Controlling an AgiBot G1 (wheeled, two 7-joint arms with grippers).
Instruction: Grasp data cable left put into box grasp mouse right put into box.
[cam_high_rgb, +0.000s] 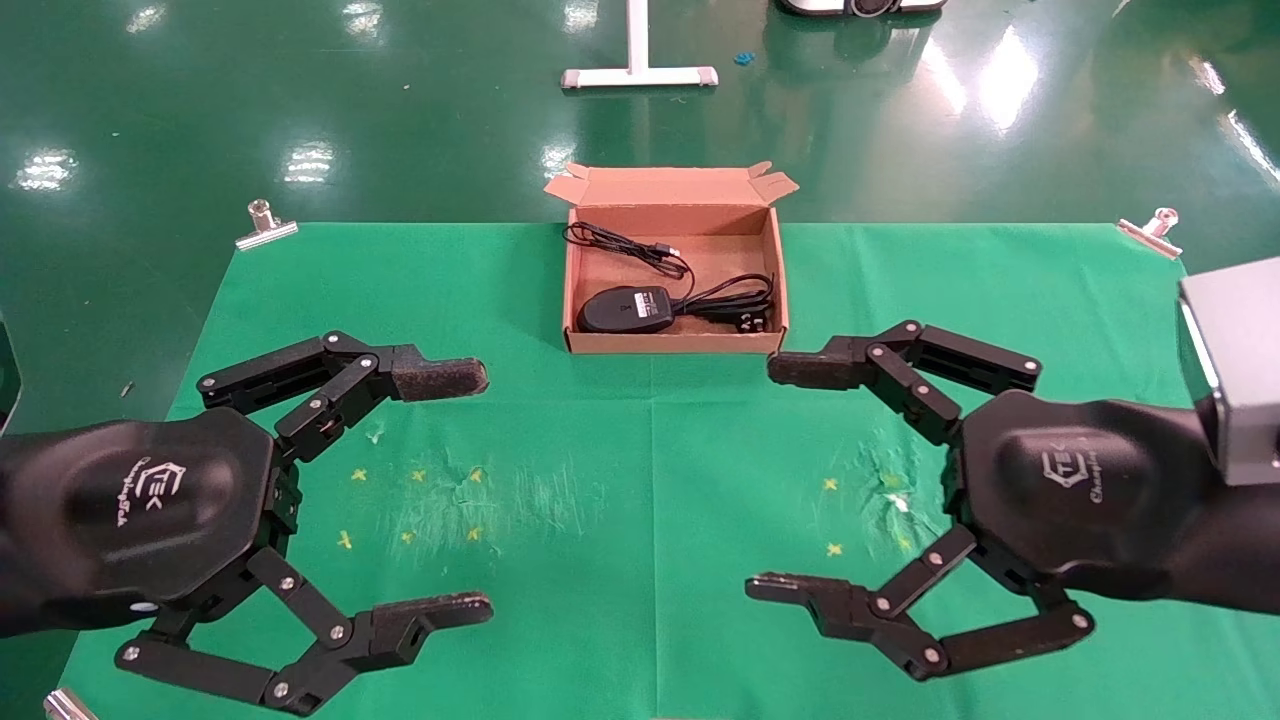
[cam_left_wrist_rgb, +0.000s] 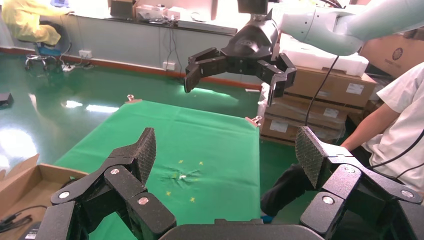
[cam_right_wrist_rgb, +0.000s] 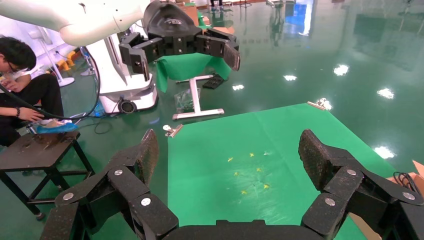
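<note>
Both grippers, left (cam_high_rgb: 480, 490) and right (cam_high_rgb: 765, 478), hover wide open, empty. Mouse (cam_high_rgb: 626, 310) and cable (cam_high_rgb: 735, 300) apparently lie inside box (cam_high_rgb: 672, 343); regrasping risks snagging wires.

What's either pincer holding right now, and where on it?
Nothing. The left pincer and right pincer are both open and empty above the green cloth. The mouse and cable lie in the box.

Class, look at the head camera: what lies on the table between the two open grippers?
Only bare green cloth separates the left gripper from the right gripper. The box sits beyond them.
</note>
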